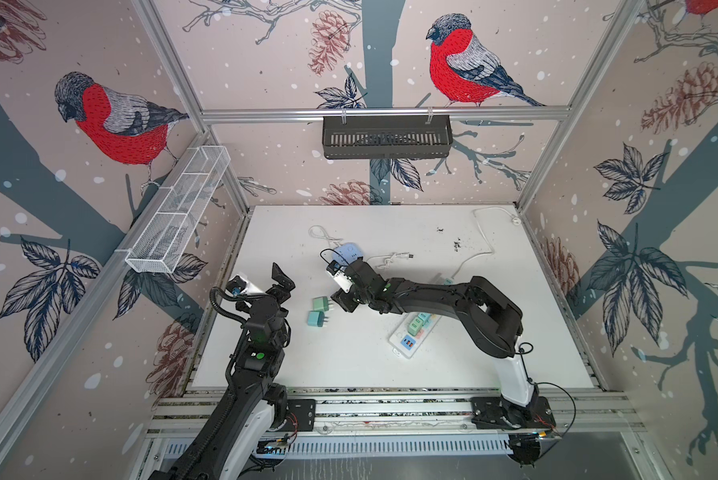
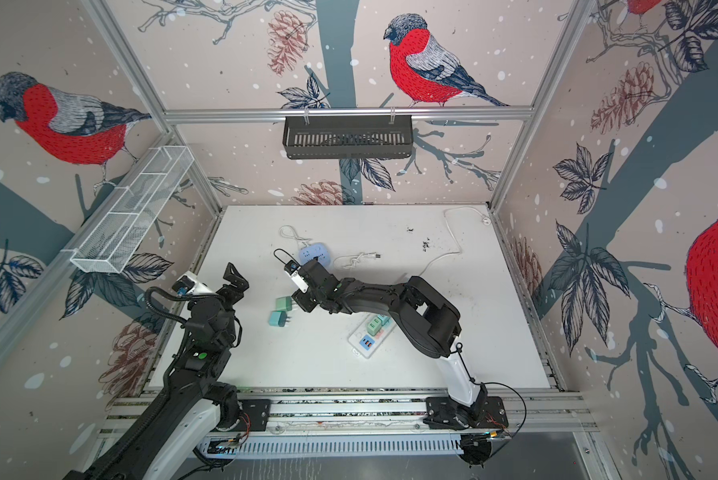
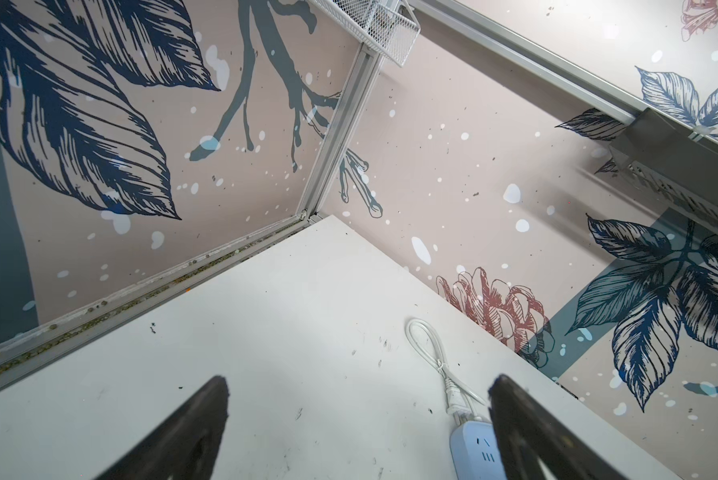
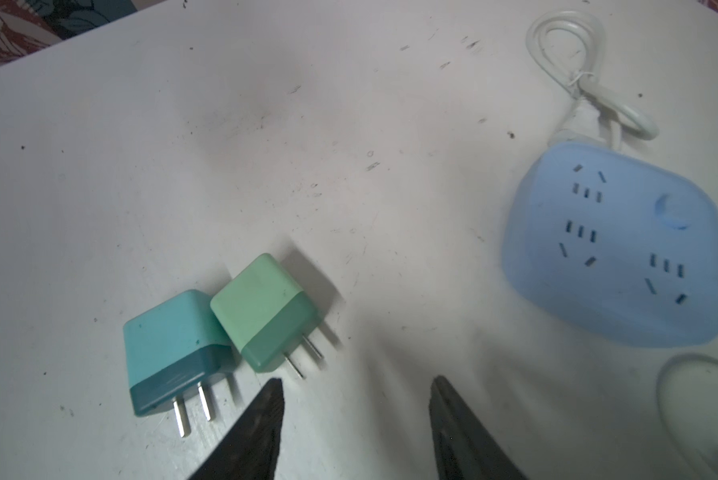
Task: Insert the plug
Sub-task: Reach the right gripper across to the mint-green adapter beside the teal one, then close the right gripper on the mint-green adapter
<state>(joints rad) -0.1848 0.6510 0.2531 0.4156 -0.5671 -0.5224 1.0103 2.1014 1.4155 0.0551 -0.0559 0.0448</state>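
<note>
Right gripper, nearest the lens, shows its black fingers partly apart with nothing between them, one tip just beside the prongs of a pale green square plug. That plug lies on its side on the white table, touching a teal square plug. Left gripper stands wide and empty near a light blue rounded socket block, while a white power strip carrying green plugs lies partly under the right arm.
</note>
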